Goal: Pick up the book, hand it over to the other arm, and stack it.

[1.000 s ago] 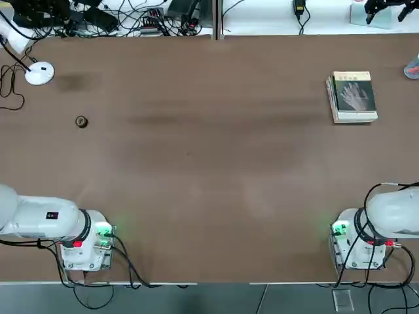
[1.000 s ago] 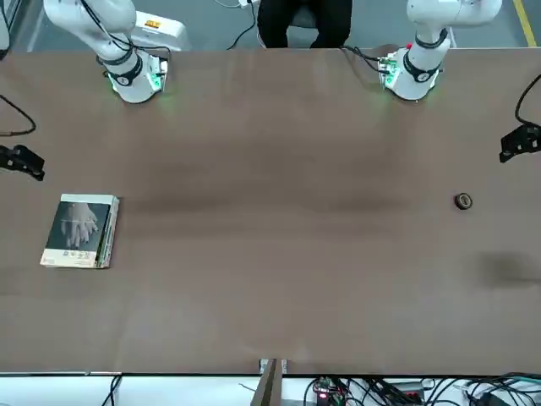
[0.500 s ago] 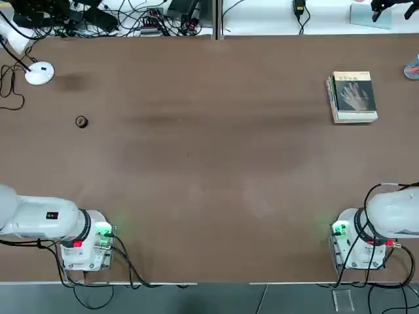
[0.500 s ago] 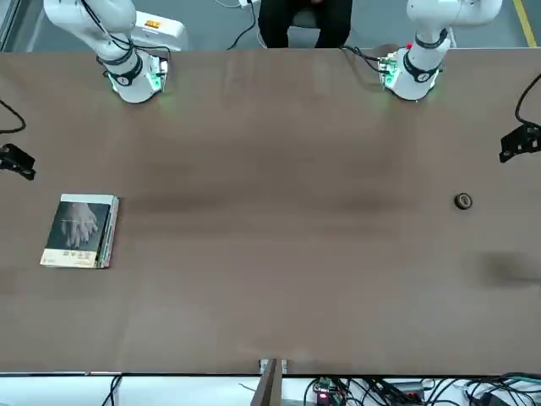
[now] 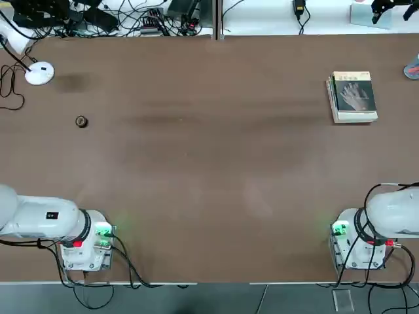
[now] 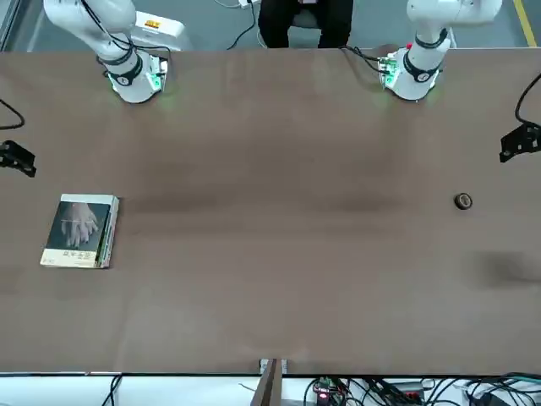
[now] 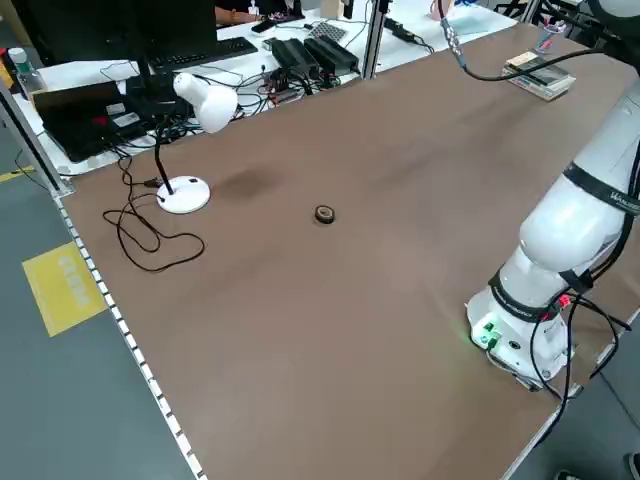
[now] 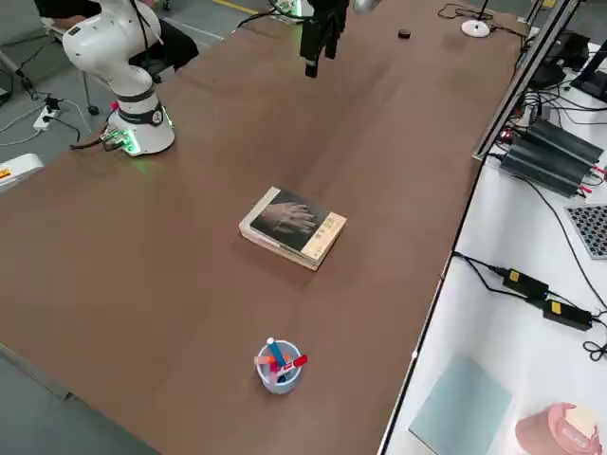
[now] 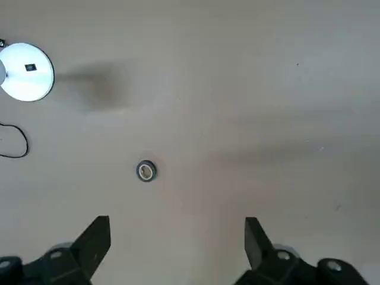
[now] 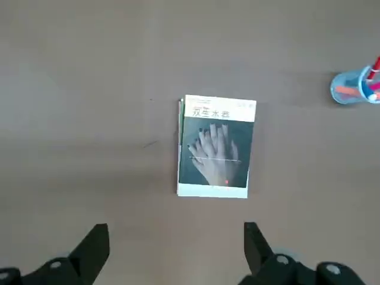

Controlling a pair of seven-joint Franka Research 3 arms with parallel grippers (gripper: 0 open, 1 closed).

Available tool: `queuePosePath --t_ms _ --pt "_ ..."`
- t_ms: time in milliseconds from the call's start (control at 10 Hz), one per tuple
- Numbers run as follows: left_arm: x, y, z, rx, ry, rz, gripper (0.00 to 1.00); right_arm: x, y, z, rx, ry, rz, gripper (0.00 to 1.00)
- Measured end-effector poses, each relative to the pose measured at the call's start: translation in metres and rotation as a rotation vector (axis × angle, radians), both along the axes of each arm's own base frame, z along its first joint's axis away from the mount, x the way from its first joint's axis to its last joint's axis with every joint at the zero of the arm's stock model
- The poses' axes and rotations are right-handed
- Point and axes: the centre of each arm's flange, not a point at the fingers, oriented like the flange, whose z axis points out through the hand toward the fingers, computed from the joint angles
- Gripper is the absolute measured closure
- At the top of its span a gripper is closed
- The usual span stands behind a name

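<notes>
Book [image 5: 354, 96] lies flat at two o'clock on the tabletop [image 5: 209, 170]. Right claw [image 10: 176, 252] hangs above it, fingers spread wide and empty; left claw [image 9: 177, 246] equally wide over the bare side.

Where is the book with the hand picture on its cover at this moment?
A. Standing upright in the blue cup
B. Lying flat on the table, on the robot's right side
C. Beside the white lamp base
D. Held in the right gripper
B: the book lies flat on the table at its far right, with no gripper touching it.
</notes>
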Motion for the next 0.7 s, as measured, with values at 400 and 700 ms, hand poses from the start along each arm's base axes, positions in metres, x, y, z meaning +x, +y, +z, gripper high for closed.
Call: queuePosePath --t_ms 400,700 --pt "0.0 -0.0006 0.0005 0.0 -0.001 -0.001 0.0 0.0003 -0.0032 -0.0018 0.024 0.006 0.023 0.0" --pt "-0.0001 -0.0017 0.0009 0.0 -0.002 -0.003 0.0 0.0021 -0.003 -0.0023 0.026 -0.003 0.023 0.0"
